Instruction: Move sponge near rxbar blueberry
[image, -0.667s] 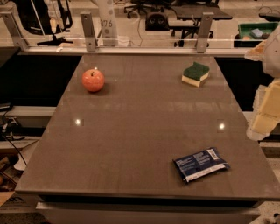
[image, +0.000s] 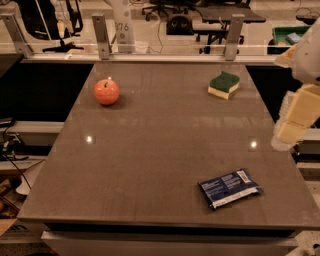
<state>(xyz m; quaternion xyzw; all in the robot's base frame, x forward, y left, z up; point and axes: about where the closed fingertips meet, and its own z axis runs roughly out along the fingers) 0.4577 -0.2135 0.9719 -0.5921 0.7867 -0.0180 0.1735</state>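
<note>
The sponge (image: 224, 84), dark green on top with a pale yellow base, lies at the table's far right. The rxbar blueberry (image: 230, 188), a dark navy wrapper with white print, lies flat near the front right. My gripper (image: 292, 120) hangs at the right edge of the view, just beyond the table's right side. It is between the sponge and the bar in depth, apart from both, and holds nothing that I can see.
A red-orange apple (image: 106, 92) sits at the far left of the brown table (image: 150, 160). A rail with metal posts (image: 101, 36) runs behind the far edge, with office chairs and desks beyond. Cables lie on the floor at the left.
The gripper has shifted slightly to the left, toward the table's right edge. The sponge, bar and apple have not moved.
</note>
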